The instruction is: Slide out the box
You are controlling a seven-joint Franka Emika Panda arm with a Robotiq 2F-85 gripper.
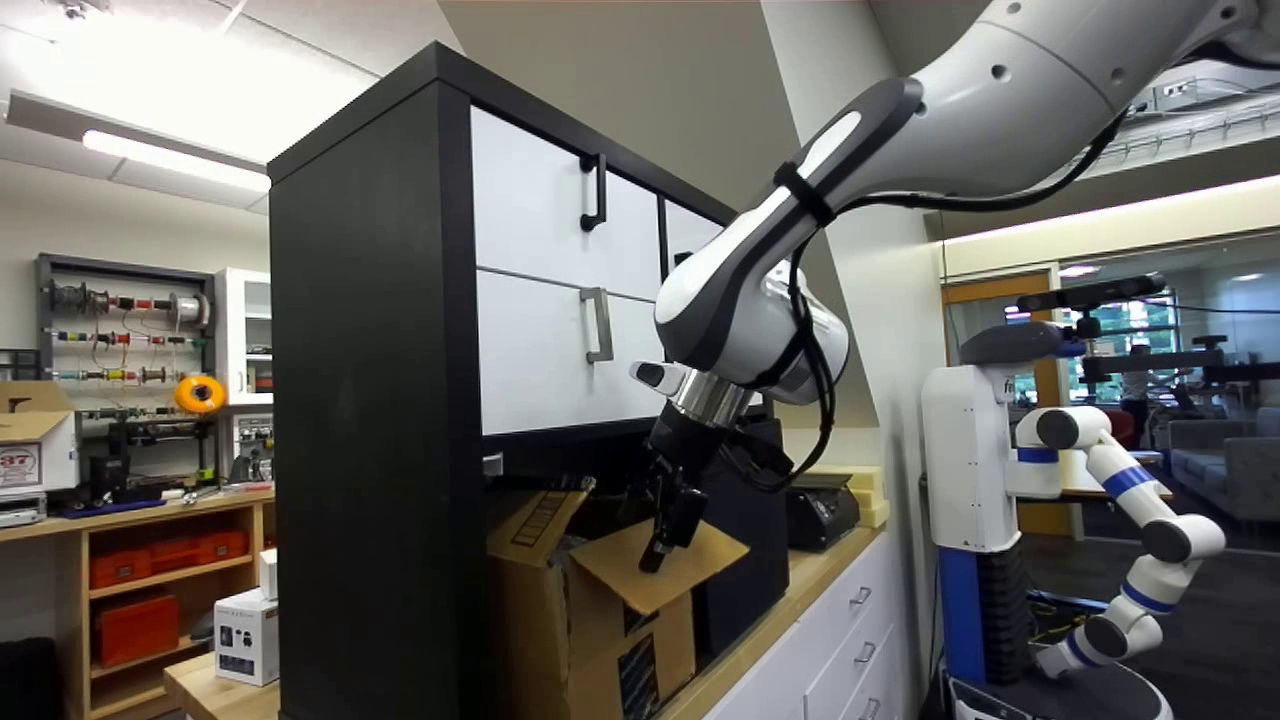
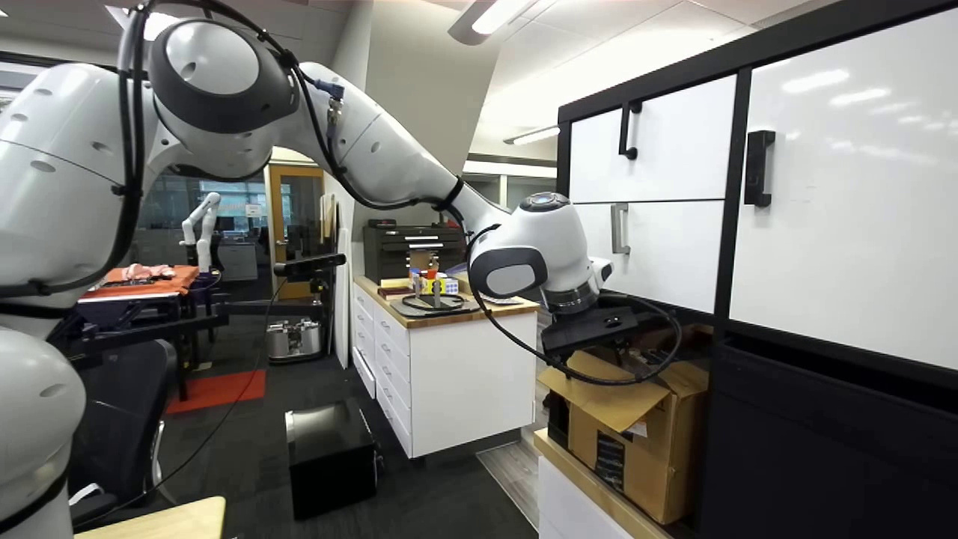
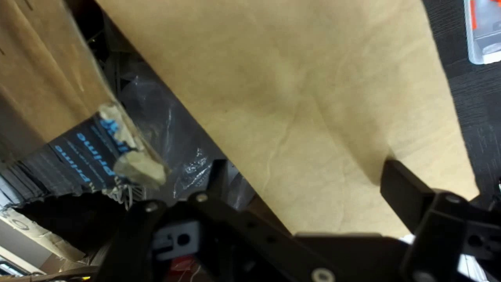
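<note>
The box (image 1: 597, 655) is a large brown cardboard carton with raised loose flaps and dark printed tape. It also shows in an exterior view (image 2: 651, 464), standing in the cabinet's open lower bay, its top open. One flap (image 1: 620, 578) tilts outward; it fills much of the wrist view (image 3: 293, 90). My gripper (image 1: 668, 545) reaches down over this flap. In the wrist view the gripper (image 3: 303, 172) is open, its fingers wide apart. One finger is over the flap, with a shadow at its tip; the other is over the box's opening. Clear plastic (image 3: 156, 117) lies inside. Whether a finger touches cardboard is unclear.
The black cabinet (image 1: 360, 400) has white drawer fronts (image 1: 540, 350) with handles just above the box. A dark panel (image 1: 745, 560) stands right beside the box. The wooden counter edge (image 2: 599, 486) runs in front. A loose cable (image 2: 599, 380) hangs from the wrist near the flap.
</note>
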